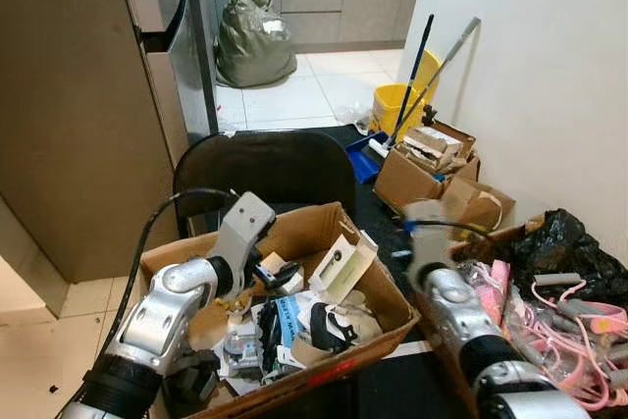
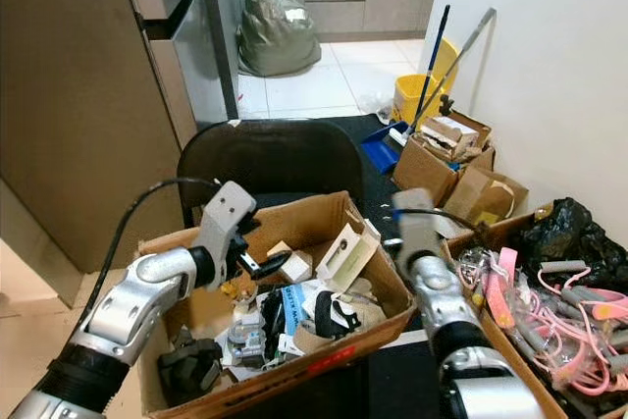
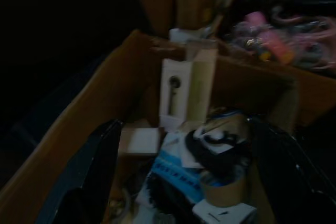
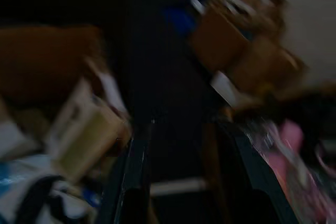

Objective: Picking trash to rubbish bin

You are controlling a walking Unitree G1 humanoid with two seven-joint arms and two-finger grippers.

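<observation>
A brown cardboard box [image 1: 360, 232] stands right in front of me, full of trash: a white carton [image 1: 340, 260], a blue and white packet [image 1: 286, 315], a black strap-like piece [image 1: 329, 326] and a tape roll [image 3: 224, 193]. My left gripper [image 1: 278, 277] hangs over the box's left half, open, with nothing between its fingers [image 3: 92, 174]. To the right of the box, my right gripper [image 4: 182, 129] is blurred; it is open and holds nothing, pointing past the box's right edge toward the dark floor.
A black chair [image 1: 265, 166] stands behind the box. A grey-green rubbish bag [image 1: 253, 36] sits on the tiled floor at the back. A yellow mop bucket [image 1: 395, 105], small cardboard boxes [image 1: 424, 162], a black bag [image 1: 557, 242] and pink cables [image 1: 564, 326] line the right wall. A tall cabinet [image 1: 78, 95] rises on the left.
</observation>
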